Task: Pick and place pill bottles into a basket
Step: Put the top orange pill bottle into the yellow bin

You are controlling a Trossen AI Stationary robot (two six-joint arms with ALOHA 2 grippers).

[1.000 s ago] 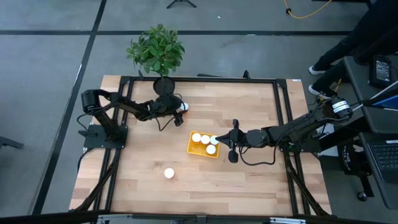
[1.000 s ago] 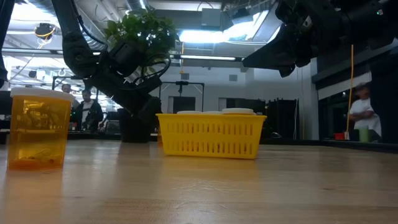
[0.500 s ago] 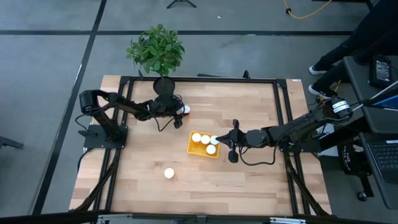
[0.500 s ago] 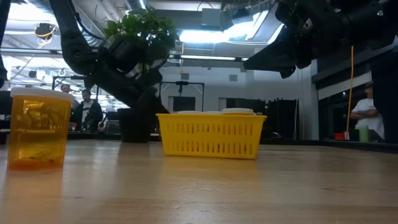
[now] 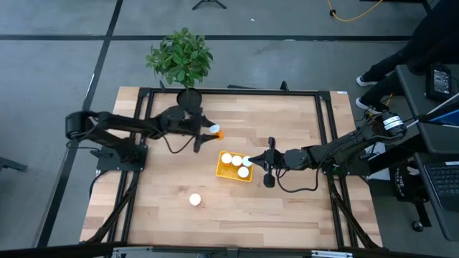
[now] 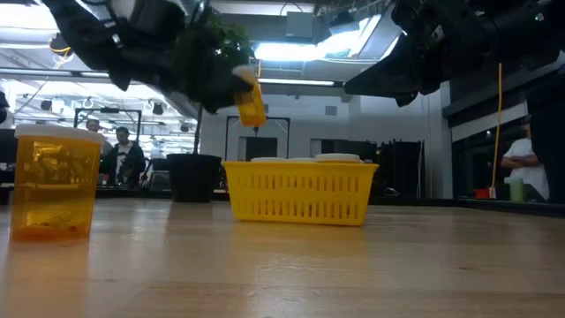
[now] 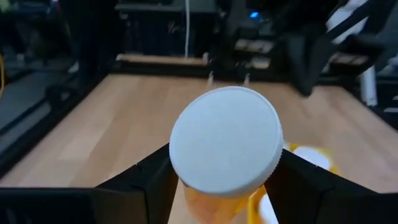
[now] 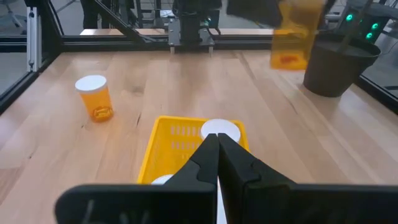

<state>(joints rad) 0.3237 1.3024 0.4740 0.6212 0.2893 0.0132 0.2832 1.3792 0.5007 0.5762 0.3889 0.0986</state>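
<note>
Lifted off the table, left end effector (image 5: 209, 131) apparently grips a pill bottle (image 5: 215, 131)

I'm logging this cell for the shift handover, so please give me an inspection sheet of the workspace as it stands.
Surface: wooden table in a black frame, no spills seen.
Job's things: yellow basket holds at least three capped bottles; one bottle stands alone on the table; one carried bottle is in the air, off the table.
Clutter: dark pot with green plant at the table's far edge.
Grippers: left tool part open around the carried bottle, short of the basket; right tool shut, empty, beside the basket.
Cables: dark cables run along both arms; a yellow cable lies on the floor.
Surroundings: a person's legs beyond the table's right side.
</note>
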